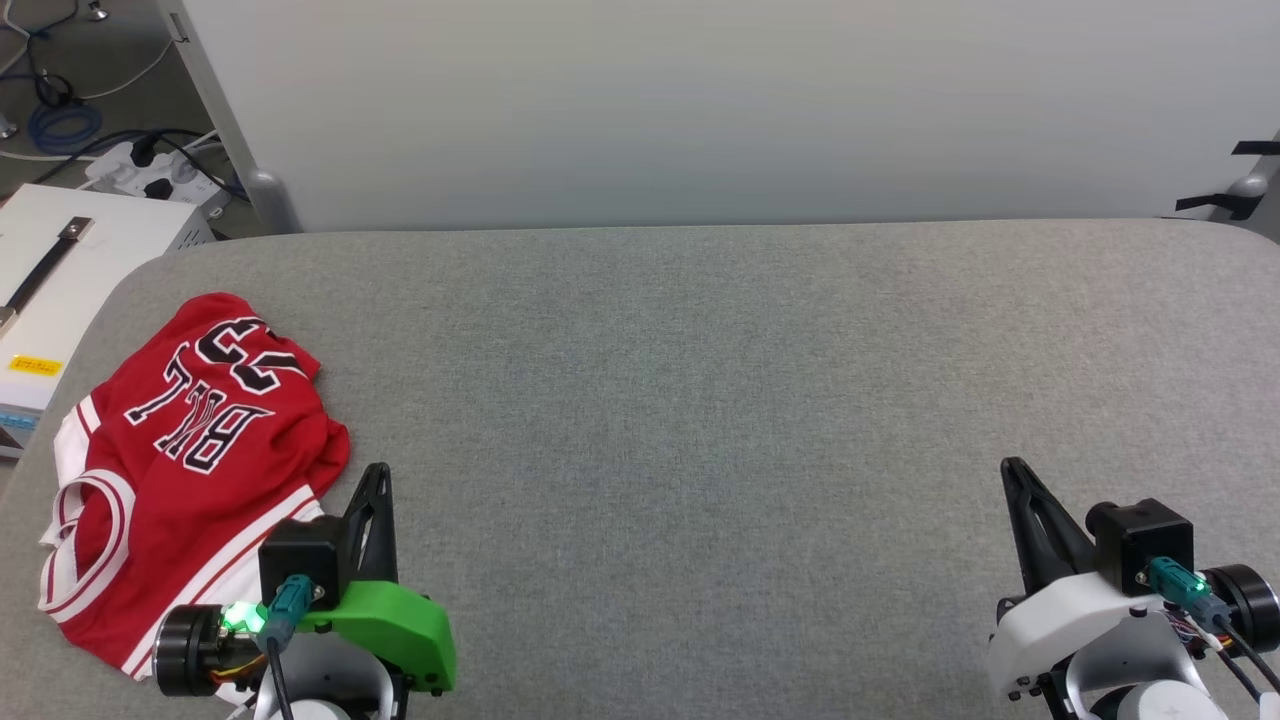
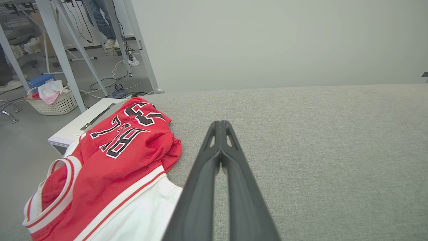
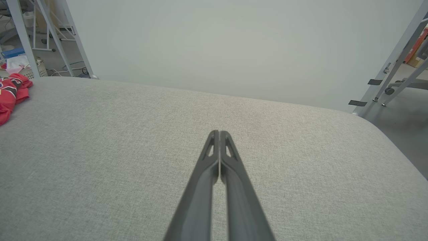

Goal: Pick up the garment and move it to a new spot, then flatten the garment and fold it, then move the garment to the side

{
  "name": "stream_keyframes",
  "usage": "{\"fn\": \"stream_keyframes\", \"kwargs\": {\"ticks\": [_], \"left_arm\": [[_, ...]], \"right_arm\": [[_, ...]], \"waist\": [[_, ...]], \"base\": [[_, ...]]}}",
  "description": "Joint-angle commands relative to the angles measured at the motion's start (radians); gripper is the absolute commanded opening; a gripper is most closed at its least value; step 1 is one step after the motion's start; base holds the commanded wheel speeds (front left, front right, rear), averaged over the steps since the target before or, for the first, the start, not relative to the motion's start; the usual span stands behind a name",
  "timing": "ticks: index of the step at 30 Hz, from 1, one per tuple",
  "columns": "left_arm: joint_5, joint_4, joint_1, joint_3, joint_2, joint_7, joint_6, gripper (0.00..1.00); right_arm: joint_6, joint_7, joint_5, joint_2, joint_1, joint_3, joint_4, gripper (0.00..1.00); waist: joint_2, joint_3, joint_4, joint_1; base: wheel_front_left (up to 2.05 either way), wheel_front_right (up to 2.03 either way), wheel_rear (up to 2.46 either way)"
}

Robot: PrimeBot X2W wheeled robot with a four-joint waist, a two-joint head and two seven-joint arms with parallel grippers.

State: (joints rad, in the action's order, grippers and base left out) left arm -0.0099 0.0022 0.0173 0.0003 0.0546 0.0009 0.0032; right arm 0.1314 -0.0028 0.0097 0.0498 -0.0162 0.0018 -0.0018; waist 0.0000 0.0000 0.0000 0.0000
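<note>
Status: left jaws pinched shut, nothing in them. Right jaws same, tips together over bare desk (image 1: pixel 700 400). Jersey (image 1: pixel 200 440) sits at near-left corner of the desk, bunched, lettering face up and upside down to my head cam, white sleeve part + striped armhole trim toward me. Left jaws are just beside its right edge, not on it.

Progress, my read: prob. zero steps done. Cloth is rumpled, not flat, no clean fold lines. Could be a sloppy fold parked at the side, can't rule that out. If it's the start, then pick, relocate, flatten, fold and shift aside are all left.

View diffs: head cam gives the whole layout, big bare centre, white box (image 1: pixel 60 300) off the desk's left side. L wrist cam adds floor stuff: laundry basket (image 2: pixel 57 100), a person's feet (image 2: pixel 108 43) far back. R wrist cam has a sliver of jersey at its left edge, plus frame legs (image 3: pixel 391 67) off the right end.
</note>
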Motion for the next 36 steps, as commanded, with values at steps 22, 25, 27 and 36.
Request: {"fn": "stream_keyframes", "kwargs": {"ticks": [22,25,27,36], "left_arm": [[0.01,-0.002,-0.017,0.0,-0.004,-0.001,-0.003,0.0],[0.01,-0.002,-0.017,0.0,-0.004,-0.001,-0.003,0.0],[0.01,-0.002,-0.017,0.0,-0.004,-0.001,-0.003,0.0],[0.01,-0.002,-0.017,0.0,-0.004,-0.001,-0.003,0.0]], "right_arm": [[-0.001,0.003,-0.01,0.0,0.016,-0.002,0.002,0.0],[-0.001,0.003,-0.01,0.0,0.016,-0.002,0.002,0.0],[-0.001,0.003,-0.01,0.0,0.016,-0.002,0.002,0.0],[-0.001,0.003,-0.01,0.0,0.016,-0.002,0.002,0.0]], "waist": [[0.0,0.0,0.0,0.0],[0.0,0.0,0.0,0.0],[0.0,0.0,0.0,0.0],[0.0,0.0,0.0,0.0]], "base": [[0.0,0.0,0.0],[0.0,0.0,0.0],[0.0,0.0,0.0],[0.0,0.0,0.0]]}}
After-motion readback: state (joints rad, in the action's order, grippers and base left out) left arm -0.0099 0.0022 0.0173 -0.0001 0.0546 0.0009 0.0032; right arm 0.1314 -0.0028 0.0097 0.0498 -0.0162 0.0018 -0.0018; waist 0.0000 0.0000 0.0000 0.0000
